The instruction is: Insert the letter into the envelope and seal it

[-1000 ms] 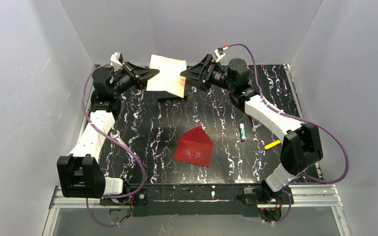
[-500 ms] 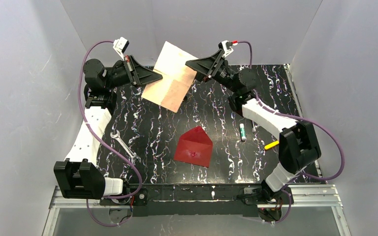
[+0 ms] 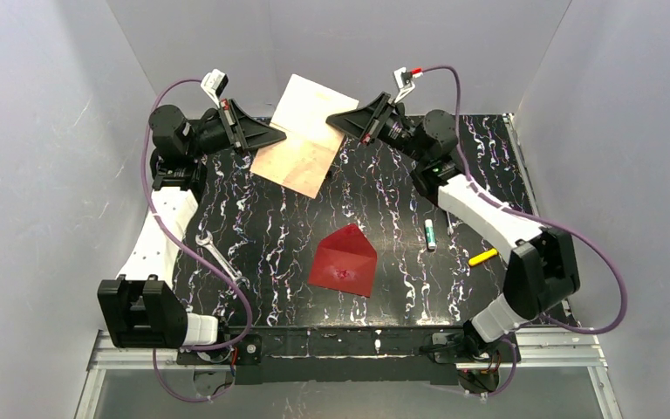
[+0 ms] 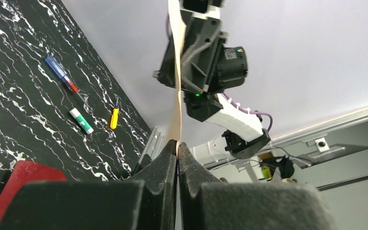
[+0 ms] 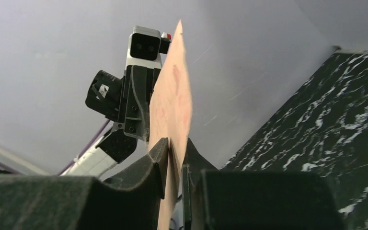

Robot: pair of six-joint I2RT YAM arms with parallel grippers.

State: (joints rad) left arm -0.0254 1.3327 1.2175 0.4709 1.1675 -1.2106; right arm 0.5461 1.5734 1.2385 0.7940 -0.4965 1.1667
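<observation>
Closing in a black, white-veined surface (image 3: 266, 218) on three sides with plain pale grey walls (image 3: 44, 157), bathing in soft, even light.

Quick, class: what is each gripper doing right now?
Left gripper: closed on the letter.
Right gripper: closing on the same letter.

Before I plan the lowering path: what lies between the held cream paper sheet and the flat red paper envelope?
Nothing: the top view shows bare black marbled tabletop between the cream letter and the red envelope.
</observation>
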